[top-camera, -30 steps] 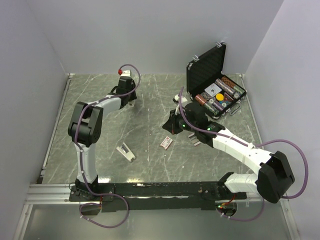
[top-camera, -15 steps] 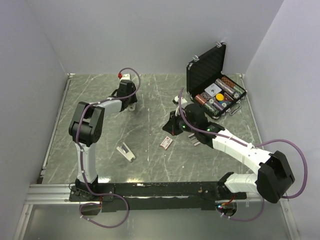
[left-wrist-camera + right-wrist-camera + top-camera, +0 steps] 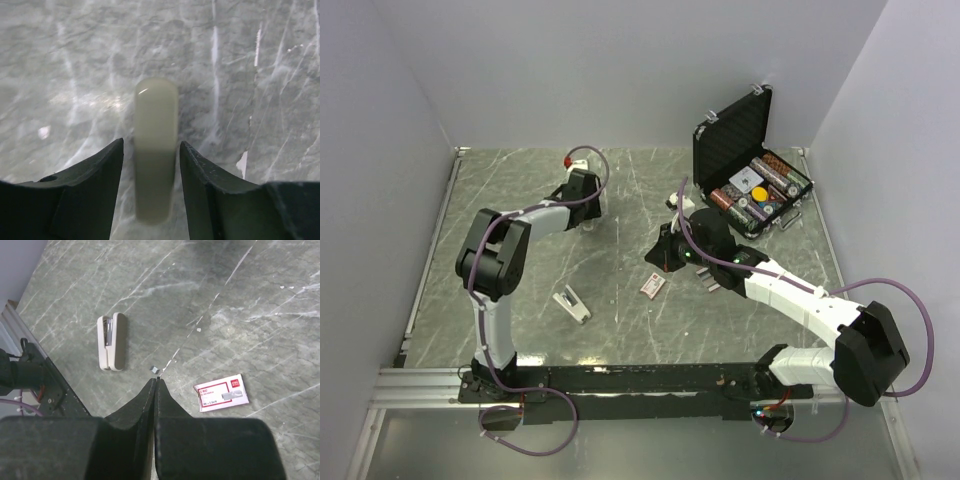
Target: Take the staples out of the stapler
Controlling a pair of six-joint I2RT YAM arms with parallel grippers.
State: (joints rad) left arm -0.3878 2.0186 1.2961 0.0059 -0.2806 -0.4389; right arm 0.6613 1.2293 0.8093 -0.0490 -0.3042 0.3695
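Staple strip (image 3: 155, 369) looks tiny, light, brittle; I'd pinch its long sides. Right tool (image 3: 156, 382) closed, empty; left tool's (image 3: 151, 144) hold on cream bar (image 3: 156, 112) I cannot tell.

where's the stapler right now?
In the top view the stapler lies on the table left of centre, between the left arm and the small pink box.

Table (image 3: 620, 200): grey-green marbled top, pale scratches all over. Lying on it: cream stapler (image 3: 571, 305) front-left, flat. The pink-and-white box (image 3: 654, 285) is mid-table, well apart from it. A tiny grey bit of staples (image 3: 155, 369) lies between the two, touching neither. An open black case (image 3: 750, 190) sits back-right, lid up, packed with small items.
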